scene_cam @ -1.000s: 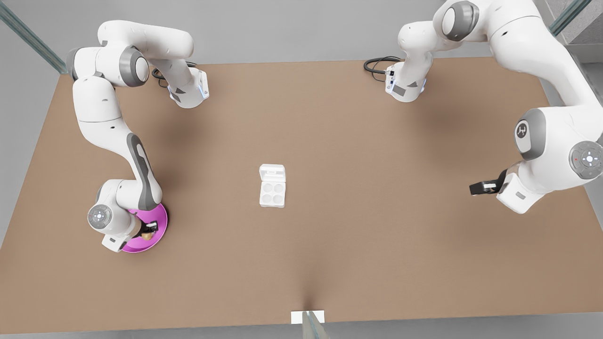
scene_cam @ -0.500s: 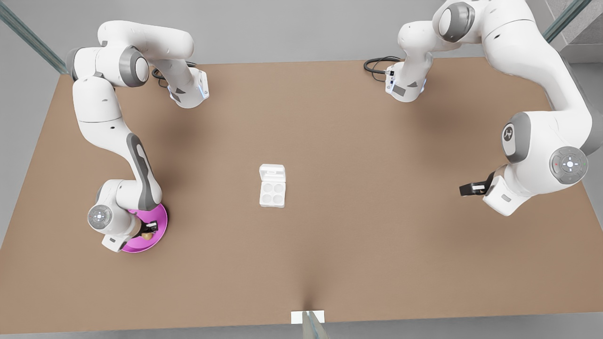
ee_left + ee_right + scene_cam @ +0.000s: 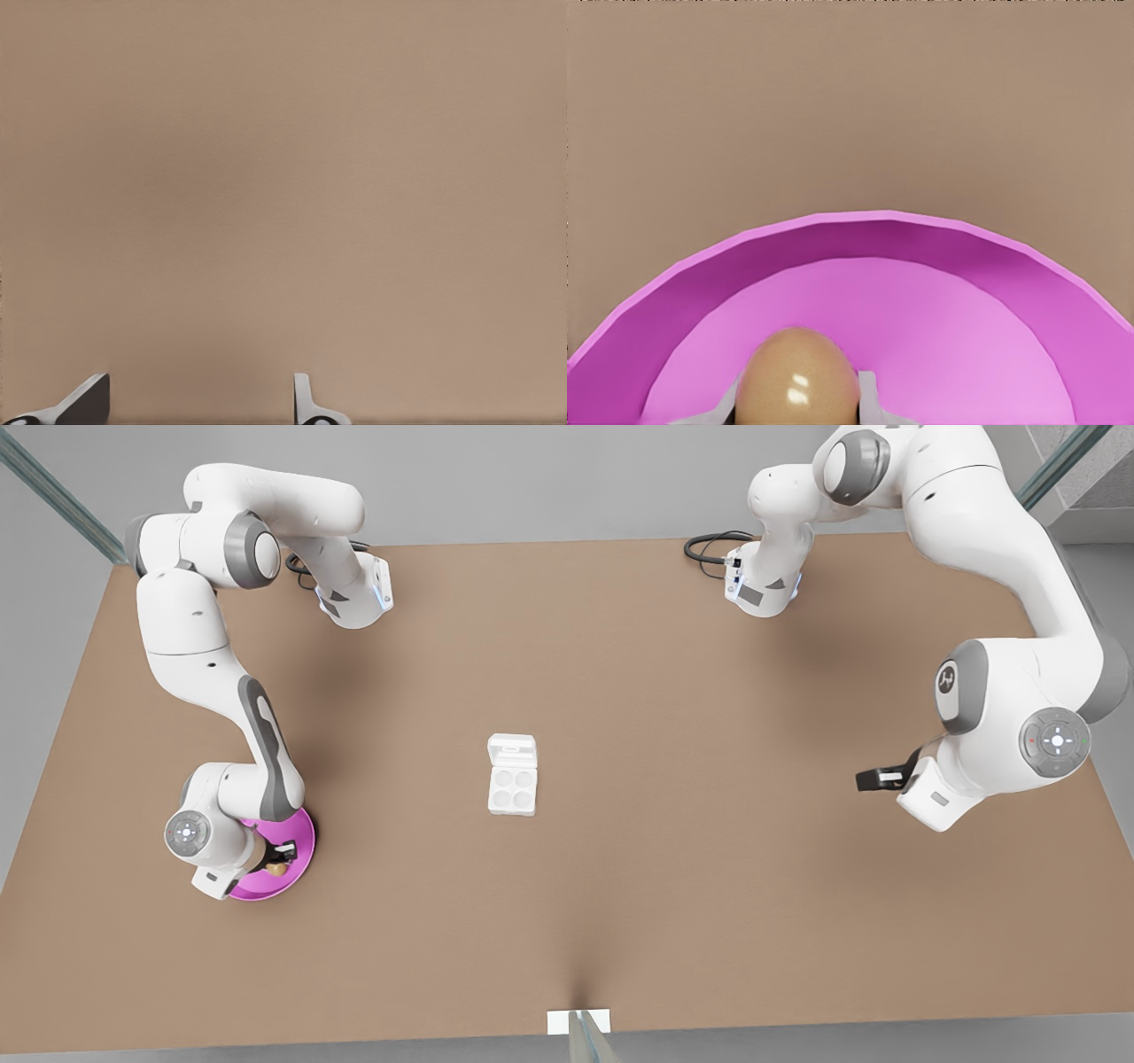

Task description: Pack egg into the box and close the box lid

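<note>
While the right pincer (image 3: 282, 857) sits low over the pink plate (image 3: 301, 841) at the front view's left, just as it did a second ago, the arm at the front view's right has swung its wrist a little further toward the middle of the worktop (image 3: 673, 691). That arm carries the left pincer (image 3: 873, 779), whose own wrist camera looks down on bare brown surface, its two fingertips (image 3: 306, 403) apart with nothing between them: released and empty.

Seen from the right wrist, the egg (image 3: 799, 376) lies on the plate (image 3: 966, 301) with a grey finger (image 3: 868, 394) close at each flank. The pincer appears clamped on the egg, though actual contact cannot be confirmed.

At mid-worktop the box (image 3: 512, 789) stands untouched, its four cups empty and the box lid (image 3: 512, 750) folded back flat on the far side, well apart from both arms.

What the shift suggests: the pick is settling rather than lifting, and the other arm is edging in, probably to be ready for the lid once the egg is seated. Packing has not begun, and the whole carry from plate to carton is still to come.
</note>
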Tool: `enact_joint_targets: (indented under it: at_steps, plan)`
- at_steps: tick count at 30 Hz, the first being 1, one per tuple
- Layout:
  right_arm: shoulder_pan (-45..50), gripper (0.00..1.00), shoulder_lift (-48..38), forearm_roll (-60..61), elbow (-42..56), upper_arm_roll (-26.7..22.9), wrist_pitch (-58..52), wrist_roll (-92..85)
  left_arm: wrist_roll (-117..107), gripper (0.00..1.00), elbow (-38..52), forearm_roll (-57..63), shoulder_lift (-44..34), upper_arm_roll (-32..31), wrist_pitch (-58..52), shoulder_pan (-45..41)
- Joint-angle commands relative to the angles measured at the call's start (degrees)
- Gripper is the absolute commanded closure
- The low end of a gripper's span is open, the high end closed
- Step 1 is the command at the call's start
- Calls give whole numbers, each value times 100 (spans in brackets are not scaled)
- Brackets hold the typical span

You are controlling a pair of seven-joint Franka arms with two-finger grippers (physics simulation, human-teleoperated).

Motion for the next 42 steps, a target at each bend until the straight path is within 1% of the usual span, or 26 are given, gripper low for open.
enact_joint_targets:
  at_steps: [1,7,9,11,15,17,18,24,26,28,30,34,42]
  plan:
    - [0,46,-4,-26,0,7,-17,19,0,0,0,4,-1,0,-2,0]
    - [18,46,-39,-26,18,16,-465,37,9,0,0,4,-9,9,-10,27]
    - [18,43,-83,-26,237,33,-940,37,9,0,0,-4,-1,9,-2,35]
    - [26,43,-127,-44,519,42,-1406,19,9,0,0,-4,-9,9,-10,26]
    - [325,43,-285,-70,782,68,-1670,37,9,0,9,-4,-18,9,-72,35]
    - [922,43,-285,-52,958,51,-1670,72,9,0,70,-13,-36,26,-248,53]
    - [1125,43,-285,-52,1028,33,-1670,72,9,0,62,-31,-27,132,-239,53]
    - [3005,43,-285,27,1327,-46,-1617,54,26,0,53,-31,-18,132,-221,44]
    - [3410,43,-285,27,1380,-46,-1599,81,26,0,53,-31,-18,132,-221,44]
    - [3814,43,-241,-8,1406,-46,-1257,81,35,0,53,-31,-18,132,-221,53]
    - [4175,43,-250,-8,1424,-99,-1213,81,35,0,53,-31,-18,132,-221,53]
    - [4632,42,-250,27,1477,-90,-1204,81,35,0,53,-22,-18,132,-221,53]
    - [4658,41,-250,510,1424,-2,-1292,54,35,0,53,-22,-18,149,-230,53]
